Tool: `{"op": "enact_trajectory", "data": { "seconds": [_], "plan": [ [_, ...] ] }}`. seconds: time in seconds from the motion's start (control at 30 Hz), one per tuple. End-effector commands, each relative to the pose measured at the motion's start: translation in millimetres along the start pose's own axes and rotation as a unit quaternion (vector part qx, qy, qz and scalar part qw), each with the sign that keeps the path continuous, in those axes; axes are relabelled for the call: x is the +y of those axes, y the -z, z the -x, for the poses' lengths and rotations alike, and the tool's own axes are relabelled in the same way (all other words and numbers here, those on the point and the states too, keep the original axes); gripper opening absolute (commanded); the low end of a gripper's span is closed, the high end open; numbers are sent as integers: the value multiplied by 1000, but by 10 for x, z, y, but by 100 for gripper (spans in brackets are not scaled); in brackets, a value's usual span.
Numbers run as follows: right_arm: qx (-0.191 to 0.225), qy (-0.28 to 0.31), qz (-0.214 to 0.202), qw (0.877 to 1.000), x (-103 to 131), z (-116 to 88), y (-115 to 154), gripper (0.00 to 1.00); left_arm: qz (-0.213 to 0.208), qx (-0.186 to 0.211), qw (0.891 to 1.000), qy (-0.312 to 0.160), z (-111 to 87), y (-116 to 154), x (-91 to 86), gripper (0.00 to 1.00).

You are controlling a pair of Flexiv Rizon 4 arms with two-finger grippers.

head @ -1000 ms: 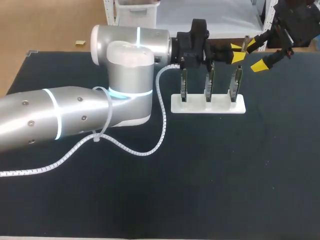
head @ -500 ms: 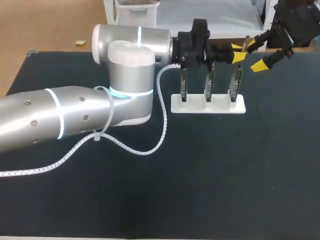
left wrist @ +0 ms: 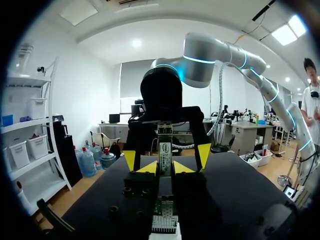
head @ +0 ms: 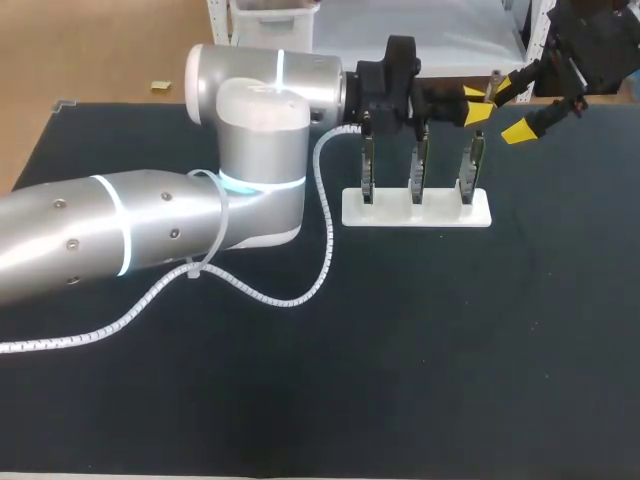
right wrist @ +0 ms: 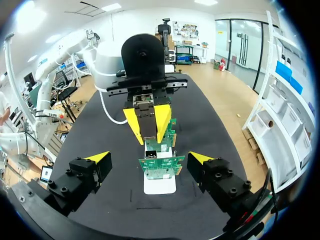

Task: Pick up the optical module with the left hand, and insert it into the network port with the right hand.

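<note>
My left gripper hovers above the right-hand end of the card stand, shut on the optical module, a slim metal bar with a label. In the left wrist view the module stands upright between my left gripper's yellow tips, above a green card with a network port. My right gripper faces it from the far right, open wide, its tips on either side of the module's end without touching. In the right wrist view the module lies ahead of my right gripper, above the cards.
A white base at the back of the black table carries three upright green cards in a row. My left arm's body and its spiral cable fill the table's left half. The table's front and right are bare black mat.
The left arm's elbow has crept slightly to the right. Both grippers and the module have hardly shifted.
</note>
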State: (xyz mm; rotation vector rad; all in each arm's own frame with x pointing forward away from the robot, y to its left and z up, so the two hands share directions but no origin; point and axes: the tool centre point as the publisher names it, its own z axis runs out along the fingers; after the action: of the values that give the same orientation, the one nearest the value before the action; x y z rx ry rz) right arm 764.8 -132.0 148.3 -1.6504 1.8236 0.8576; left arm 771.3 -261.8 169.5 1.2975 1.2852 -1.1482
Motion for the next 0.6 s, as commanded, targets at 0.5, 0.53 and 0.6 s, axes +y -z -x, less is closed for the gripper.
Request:
{"op": "enact_trajectory", "data": {
  "seconds": [0.5,0.53,0.6],
  "plan": [
    [1,0,-2,1000,9,3,-4,100,-4,0,1000,4,-28,-22,13,0],
    [1,0,-2,1000,9,3,-4,100,-4,0,1000,4,-28,-22,13,0],
    [1,0,-2,1000,9,3,-4,100,-4,0,1000,4,-28,-22,13,0]
  ]
}}
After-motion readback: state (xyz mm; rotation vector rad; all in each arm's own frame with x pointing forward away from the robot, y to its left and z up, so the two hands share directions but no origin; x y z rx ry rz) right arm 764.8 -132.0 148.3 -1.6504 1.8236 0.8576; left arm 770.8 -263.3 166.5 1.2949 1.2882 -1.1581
